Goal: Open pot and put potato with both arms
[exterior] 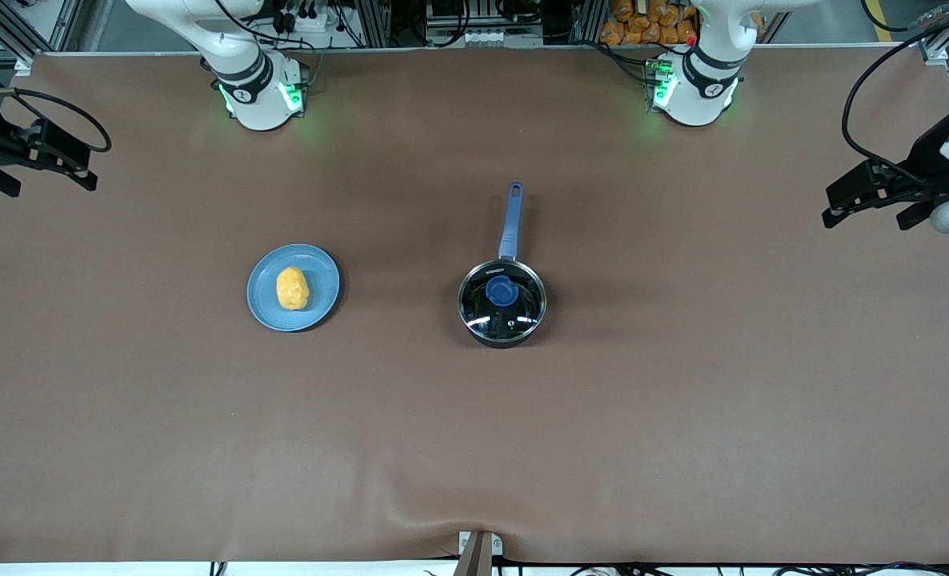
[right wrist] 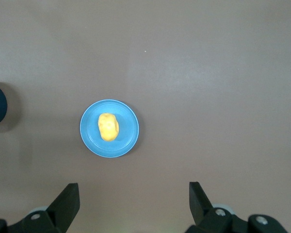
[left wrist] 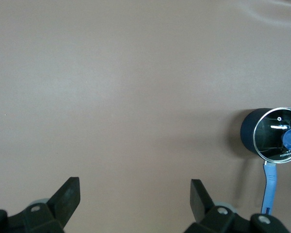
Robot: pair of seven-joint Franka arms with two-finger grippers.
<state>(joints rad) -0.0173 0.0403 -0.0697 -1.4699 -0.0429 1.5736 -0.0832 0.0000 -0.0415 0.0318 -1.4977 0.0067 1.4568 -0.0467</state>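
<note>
Pot (exterior: 502, 302) at the surface's middle, lid (exterior: 502, 299) on: nothing begun.
Both sets of fingers gape empty: left gripper (left wrist: 135, 198) waits over the surface's left-arm end, right gripper (right wrist: 134, 200) over the right-arm end. Potato (exterior: 292, 288) lies on its plate (exterior: 321, 306), at nine o'clock from the pot, well apart. Lifting and loading remain.

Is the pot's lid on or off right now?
On. The glass lid sits flat on the pot, blue knob up; neither gripper is near it.
</note>
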